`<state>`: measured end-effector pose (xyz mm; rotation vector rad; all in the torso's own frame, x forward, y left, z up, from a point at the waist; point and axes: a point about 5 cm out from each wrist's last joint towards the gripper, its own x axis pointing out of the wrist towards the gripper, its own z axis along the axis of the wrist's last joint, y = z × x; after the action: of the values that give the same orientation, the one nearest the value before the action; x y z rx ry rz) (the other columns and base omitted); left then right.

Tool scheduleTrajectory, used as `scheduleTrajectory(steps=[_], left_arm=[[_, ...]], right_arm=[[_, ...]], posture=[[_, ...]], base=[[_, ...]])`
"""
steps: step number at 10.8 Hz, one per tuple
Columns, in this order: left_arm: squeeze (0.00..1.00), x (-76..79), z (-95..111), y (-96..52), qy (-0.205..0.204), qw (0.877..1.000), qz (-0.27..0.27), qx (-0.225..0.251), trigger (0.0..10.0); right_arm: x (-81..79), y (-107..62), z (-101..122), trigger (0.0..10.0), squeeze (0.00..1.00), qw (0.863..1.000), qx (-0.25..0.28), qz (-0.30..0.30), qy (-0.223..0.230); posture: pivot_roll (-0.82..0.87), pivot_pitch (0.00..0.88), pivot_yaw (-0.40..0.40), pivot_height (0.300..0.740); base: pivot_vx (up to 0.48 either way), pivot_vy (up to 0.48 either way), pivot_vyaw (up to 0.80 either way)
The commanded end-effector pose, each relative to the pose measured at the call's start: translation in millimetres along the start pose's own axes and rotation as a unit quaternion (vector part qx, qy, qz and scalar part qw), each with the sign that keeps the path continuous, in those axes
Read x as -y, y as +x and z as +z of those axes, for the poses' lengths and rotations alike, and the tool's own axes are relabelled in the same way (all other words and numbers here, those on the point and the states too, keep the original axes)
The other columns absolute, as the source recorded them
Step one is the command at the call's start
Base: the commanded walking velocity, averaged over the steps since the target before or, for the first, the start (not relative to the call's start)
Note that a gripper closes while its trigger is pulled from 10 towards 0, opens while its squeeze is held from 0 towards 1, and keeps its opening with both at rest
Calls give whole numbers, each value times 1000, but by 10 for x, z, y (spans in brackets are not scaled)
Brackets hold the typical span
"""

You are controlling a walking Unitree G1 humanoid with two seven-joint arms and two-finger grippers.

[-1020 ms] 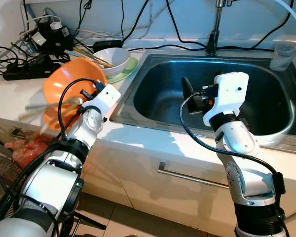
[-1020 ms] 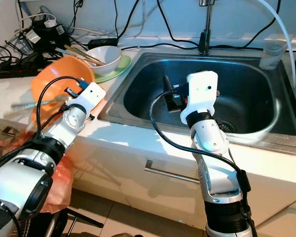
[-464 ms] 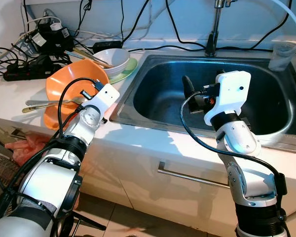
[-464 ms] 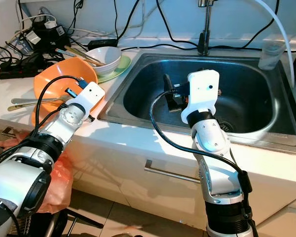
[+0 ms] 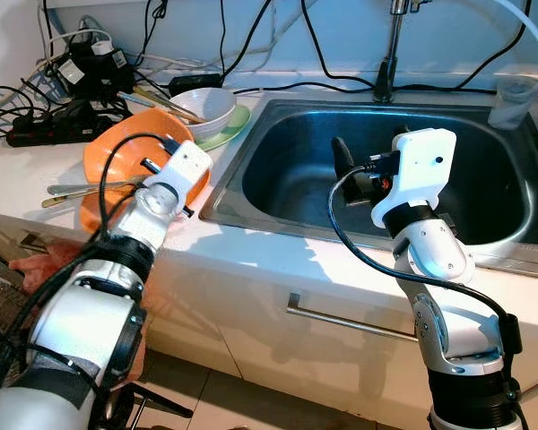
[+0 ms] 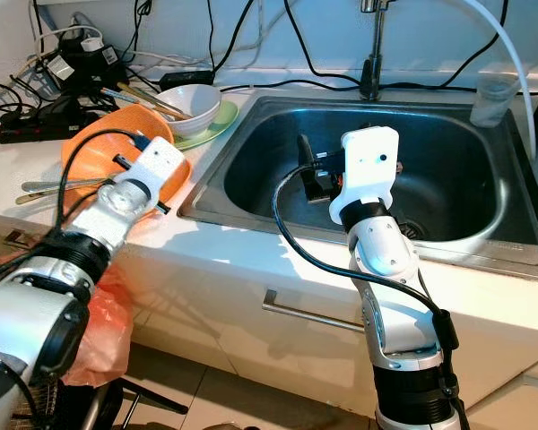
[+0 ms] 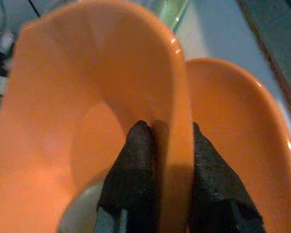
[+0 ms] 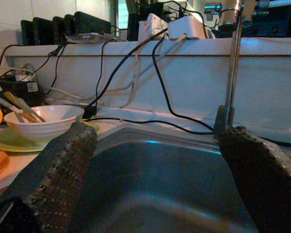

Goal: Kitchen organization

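Note:
My left gripper is shut on the rim of an orange bowl, one finger inside and one outside. The bowl leans tilted over a second orange bowl on the white counter left of the sink. A metal spoon lies across the bowls' near side. My right gripper hangs open over the steel sink with nothing between its fingers.
Behind the orange bowls a white bowl with chopsticks sits on a green plate. Power strips and tangled cables crowd the counter's back left. The faucet and a plastic cup stand behind the sink. An orange bag hangs below.
The held orange bowl has come down from a steep upright tilt to lean on the second orange bowl. The left wrist has shifted slightly with it. The right arm has stayed still.

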<state>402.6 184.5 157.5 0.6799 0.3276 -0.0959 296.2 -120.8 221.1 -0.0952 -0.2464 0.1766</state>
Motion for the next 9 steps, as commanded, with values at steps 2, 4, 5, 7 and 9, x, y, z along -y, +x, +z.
scheduleTrajectory(steps=[2,4,5,7,9], left_arm=[[1000,-81,-16,-6,-16,1000,-10,-12,10000],[1000,-105,4,-9,-15,1000,-19,-12,10000],[1000,-128,34,-12,-14,1000,-21,-9,10000],[1000,-195,128,-19,-6,1000,-25,1,10000],[1000,-283,192,-32,-3,1000,-22,6,10000]], right_arm=[[-31,7,26,10000,0,1000,5,6,-1],[-32,10,27,10000,0,1000,5,5,-1],[-32,9,27,10000,0,1000,5,5,-1],[-30,11,27,10000,0,1000,6,3,-1],[-29,15,27,10000,0,1000,6,2,-2]], posture=[[-31,0,131,740],[-31,0,133,740],[-32,0,133,740],[-32,0,133,740],[-28,0,133,740]], base=[[0,0,0],[0,0,0],[0,0,0],[0,0,0],[0,0,0]])
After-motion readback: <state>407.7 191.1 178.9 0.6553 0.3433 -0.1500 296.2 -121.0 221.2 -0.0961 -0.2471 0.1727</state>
